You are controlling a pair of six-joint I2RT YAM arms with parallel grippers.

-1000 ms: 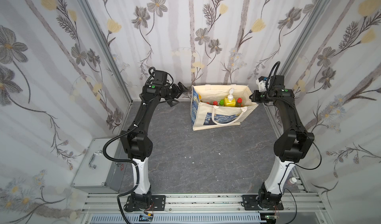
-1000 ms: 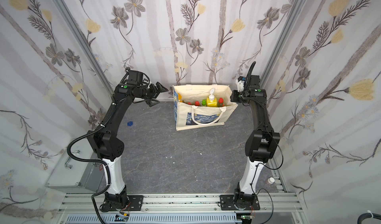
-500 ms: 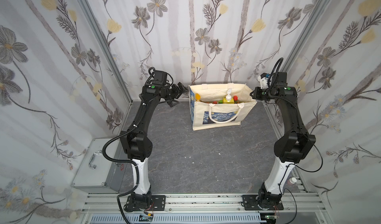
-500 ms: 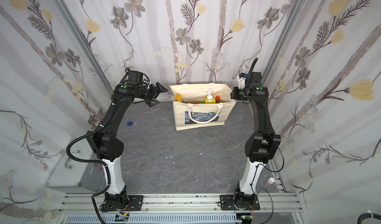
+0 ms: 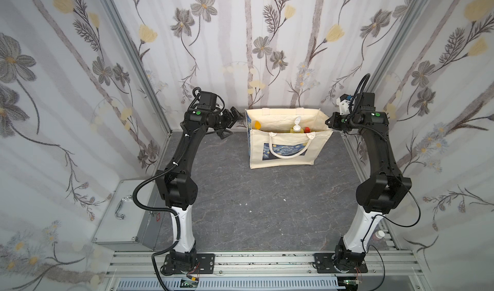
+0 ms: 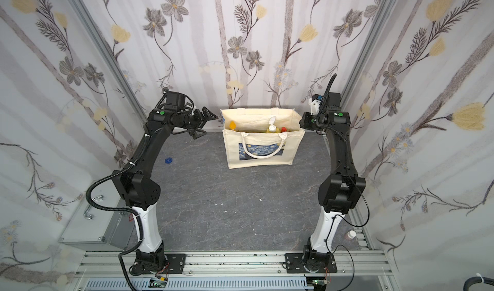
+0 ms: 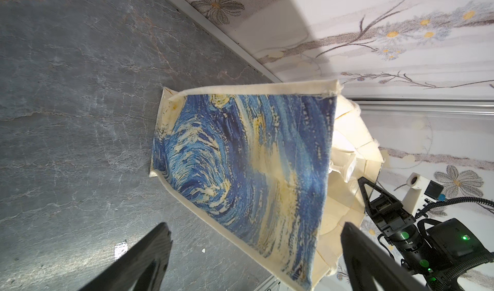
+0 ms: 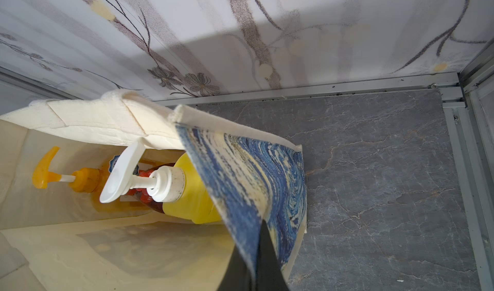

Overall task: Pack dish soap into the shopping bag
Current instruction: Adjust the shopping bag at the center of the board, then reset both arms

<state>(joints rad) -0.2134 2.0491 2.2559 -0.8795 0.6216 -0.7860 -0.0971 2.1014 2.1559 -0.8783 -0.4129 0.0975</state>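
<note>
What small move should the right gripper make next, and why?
Probably open the right gripper and back away. Its jaws pinch the blue side wall of the shopping bag, the dish soap bottles are inside, and no soap bottle lies on the table.

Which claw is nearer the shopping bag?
Right. The right claw pinches an end wall of the shopping bag; the left claw hangs open just off its opposite end.
</note>
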